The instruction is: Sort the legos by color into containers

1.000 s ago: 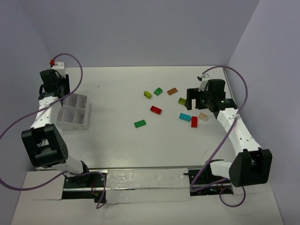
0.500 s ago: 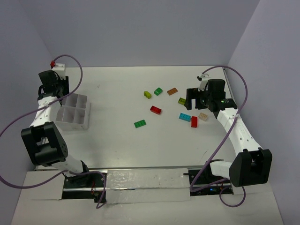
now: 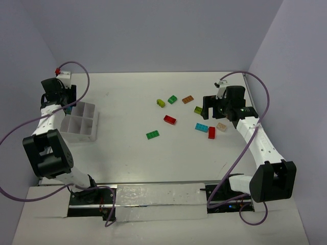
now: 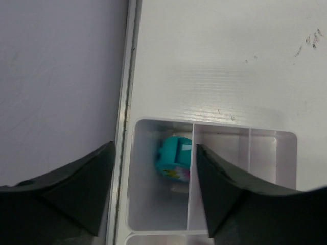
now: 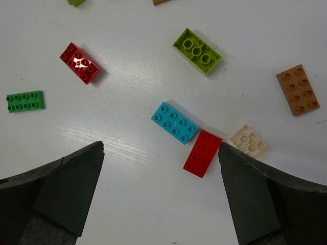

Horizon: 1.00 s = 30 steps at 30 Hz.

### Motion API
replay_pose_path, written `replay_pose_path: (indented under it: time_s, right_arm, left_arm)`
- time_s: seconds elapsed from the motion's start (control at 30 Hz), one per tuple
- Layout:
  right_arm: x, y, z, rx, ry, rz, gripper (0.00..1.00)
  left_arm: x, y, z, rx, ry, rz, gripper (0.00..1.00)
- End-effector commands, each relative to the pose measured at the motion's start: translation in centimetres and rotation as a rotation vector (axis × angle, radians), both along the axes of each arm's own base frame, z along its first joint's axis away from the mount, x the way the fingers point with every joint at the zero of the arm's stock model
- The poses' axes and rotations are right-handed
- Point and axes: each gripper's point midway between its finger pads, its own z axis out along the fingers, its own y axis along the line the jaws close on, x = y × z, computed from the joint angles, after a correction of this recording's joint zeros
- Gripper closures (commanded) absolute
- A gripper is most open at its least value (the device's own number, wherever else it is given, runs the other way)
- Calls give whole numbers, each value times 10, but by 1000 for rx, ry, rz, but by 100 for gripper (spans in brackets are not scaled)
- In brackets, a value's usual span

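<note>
Left gripper (image 4: 153, 153) hangs apart over the box (image 4: 214, 126), 1 boxed blue brick (image 4: 173, 158) under it. Right gripper (image 5: 161, 153), apart too, should next grab the loose blue brick (image 5: 175, 123) below.

White worktop (image 3: 122, 153), faint scuffs. Pale lavender walls (image 3: 153, 35) on three sides. Even, soft light; silver strip (image 3: 158, 196) along near edge.

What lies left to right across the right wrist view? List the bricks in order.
In order: green brick → upper red brick → blue brick → tan brick → orange brick. The yellow-green brick and lower red brick overlap the blue sideways, so omitted.
</note>
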Motion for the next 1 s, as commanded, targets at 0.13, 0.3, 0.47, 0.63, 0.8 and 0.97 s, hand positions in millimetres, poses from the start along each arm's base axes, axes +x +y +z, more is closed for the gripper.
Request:
replay_pose_path:
  time_s: [0.13,0.3,0.47,0.63,0.8,0.97]
  right_arm:
    - [7,6,23,10,-54,18,0]
    - [7,4,19,3,-47,19,0]
    - [8,1,11,-38,-34,39,0]
    - [13,-2,-6,-122,16,139,1]
    - [8,8,-27,-158,133,344,6]
    - [15,13,-44,-180,197,494,8]
  left_arm:
    - [20,5,43,24,-110,-26,22]
    - [17,-22,88,-50,-203,-109,20]
    - [7,-64,119,-127,-237,-242,19]
    - [-14,-133,113,-168,-145,-483,20]
    - [-37,-182,96,-255,-35,-655,20]
    - [-53,-224,87,-324,33,-749,20]
